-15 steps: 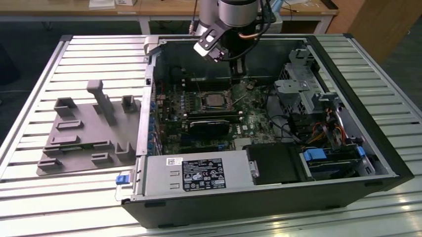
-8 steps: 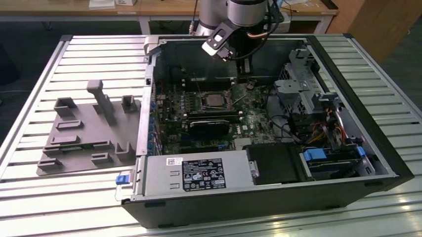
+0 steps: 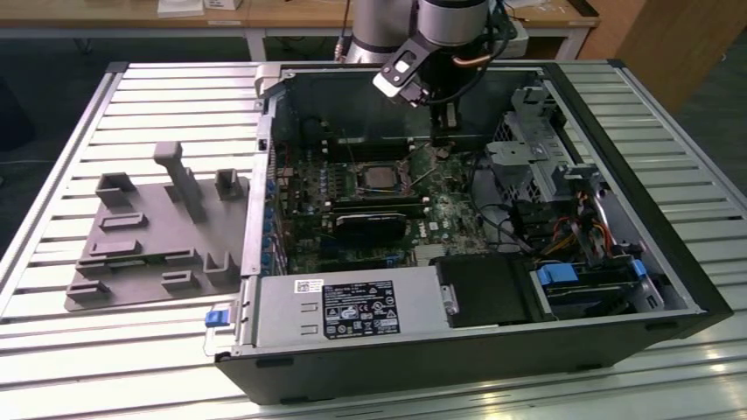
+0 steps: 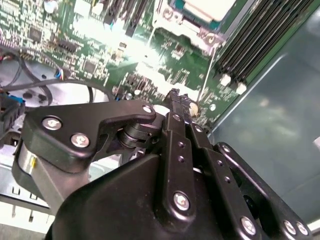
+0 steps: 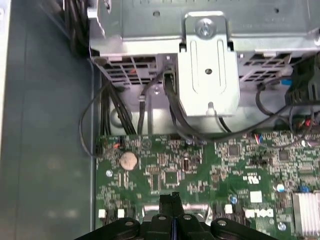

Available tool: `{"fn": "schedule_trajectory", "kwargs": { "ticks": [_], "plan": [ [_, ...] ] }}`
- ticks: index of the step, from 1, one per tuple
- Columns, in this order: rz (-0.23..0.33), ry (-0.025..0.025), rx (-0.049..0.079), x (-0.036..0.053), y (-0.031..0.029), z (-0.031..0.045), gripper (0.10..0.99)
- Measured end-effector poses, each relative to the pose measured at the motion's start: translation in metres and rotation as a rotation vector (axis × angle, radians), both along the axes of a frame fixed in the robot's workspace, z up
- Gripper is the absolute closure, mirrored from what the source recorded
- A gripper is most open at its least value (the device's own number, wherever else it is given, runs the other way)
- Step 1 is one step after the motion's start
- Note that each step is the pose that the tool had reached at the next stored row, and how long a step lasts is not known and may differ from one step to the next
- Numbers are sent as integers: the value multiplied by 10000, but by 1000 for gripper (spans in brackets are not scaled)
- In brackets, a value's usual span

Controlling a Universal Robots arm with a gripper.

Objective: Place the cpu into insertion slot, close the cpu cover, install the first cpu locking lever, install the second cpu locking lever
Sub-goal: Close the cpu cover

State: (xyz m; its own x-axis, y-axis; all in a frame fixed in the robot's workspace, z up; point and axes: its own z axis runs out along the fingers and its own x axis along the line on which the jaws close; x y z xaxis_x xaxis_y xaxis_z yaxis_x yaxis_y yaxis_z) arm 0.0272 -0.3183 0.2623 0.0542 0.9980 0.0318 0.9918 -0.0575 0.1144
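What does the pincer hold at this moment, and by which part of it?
Nothing: the pincer is shut, with no thing visible between its fingertips, near the thin locking lever.

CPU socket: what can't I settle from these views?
- cpu, second wrist view: cut off by the frame edge, so whether it is covered and latched can't be judged.
- insertion slot, exterior view: too small to tell whether it is latched.
- tool, first wrist view: its own body hides whatever lies under its tips.
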Motion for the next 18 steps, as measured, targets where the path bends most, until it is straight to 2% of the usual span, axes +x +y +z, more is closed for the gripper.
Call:
{"fn": "schedule_trajectory", "kwargs": {
  "ticks": [9,18],
  "plan": [
    [0,7,-1,131,7,-16,980],
    [0,15,-2,177,7,-92,980]
  ]
}}
